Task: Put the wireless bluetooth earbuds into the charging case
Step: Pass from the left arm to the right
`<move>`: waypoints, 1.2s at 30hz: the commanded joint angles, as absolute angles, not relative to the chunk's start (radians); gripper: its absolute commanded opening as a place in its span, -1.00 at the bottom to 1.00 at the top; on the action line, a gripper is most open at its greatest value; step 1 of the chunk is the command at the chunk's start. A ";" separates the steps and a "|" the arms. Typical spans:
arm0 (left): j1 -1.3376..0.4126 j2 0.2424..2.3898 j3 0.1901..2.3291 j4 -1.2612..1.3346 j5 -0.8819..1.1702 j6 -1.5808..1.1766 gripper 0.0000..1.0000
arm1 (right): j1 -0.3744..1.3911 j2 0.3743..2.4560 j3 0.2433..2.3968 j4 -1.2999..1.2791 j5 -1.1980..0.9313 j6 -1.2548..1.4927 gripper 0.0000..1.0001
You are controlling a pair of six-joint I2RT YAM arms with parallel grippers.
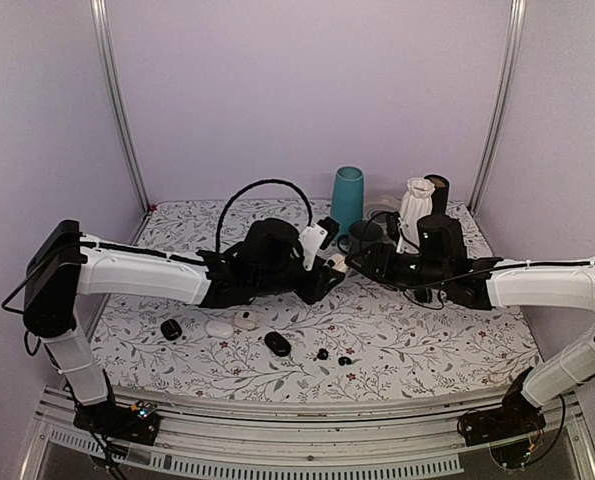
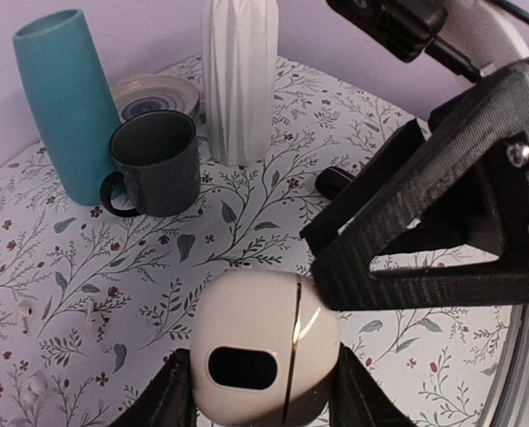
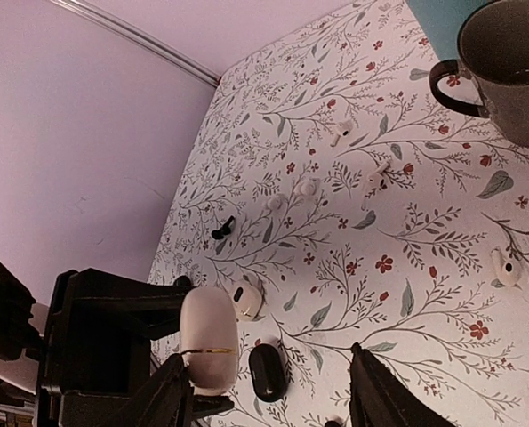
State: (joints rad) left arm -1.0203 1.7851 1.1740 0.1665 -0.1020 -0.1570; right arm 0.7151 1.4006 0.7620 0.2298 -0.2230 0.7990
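Observation:
My left gripper (image 1: 329, 268) is shut on a pale pink-white charging case (image 2: 264, 356) with a gold seam, and holds it above the middle of the table. The case (image 3: 208, 338) looks closed. My right gripper (image 1: 359, 260) faces it, open. One of its fingers (image 2: 424, 240) rests against the lid side of the case, and the other stands far off it. Two small black earbuds (image 1: 322, 354) (image 1: 345, 360) lie on the cloth near the front. Both grippers are above and behind them.
On the cloth at front left lie a black case (image 1: 277, 343), two white cases (image 1: 245, 319) (image 1: 218, 327) and another black case (image 1: 171, 328). A teal vase (image 1: 347, 198), dark mug (image 2: 155, 165), white vase (image 2: 239, 76) and bowl stand at the back. White earbuds (image 3: 377, 178) are scattered about.

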 commanded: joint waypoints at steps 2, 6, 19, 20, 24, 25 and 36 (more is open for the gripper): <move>-1.036 1.733 1.148 0.237 -0.077 -0.124 -0.35 | 0.748 1.392 0.792 0.265 -0.174 0.808 0.20; -1.038 1.713 1.134 0.258 -0.063 -0.121 -0.35 | 0.764 1.401 0.800 0.274 -0.175 0.803 0.18; -1.041 1.702 1.126 0.271 -0.061 -0.110 -0.35 | 0.793 1.462 0.844 0.298 -0.222 0.817 -0.48; -1.041 1.701 1.125 0.272 -0.061 -0.110 -0.35 | 0.794 1.463 0.847 0.299 -0.226 0.818 -0.57; -1.041 1.694 1.117 0.272 -0.061 -0.109 -0.13 | 0.793 1.463 0.858 0.292 -0.226 0.815 -0.90; -1.042 1.689 1.111 0.274 -0.054 -0.109 -0.03 | 0.792 1.461 0.863 0.287 -0.226 0.810 -0.91; -1.007 1.582 1.020 0.290 0.078 -0.077 0.58 | 0.727 1.431 0.958 0.146 -0.365 0.615 -0.93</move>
State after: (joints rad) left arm -1.0222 1.6421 1.0546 0.2554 -0.0208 -0.0967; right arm 0.7624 1.4490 0.9009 0.2207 -0.2745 0.7345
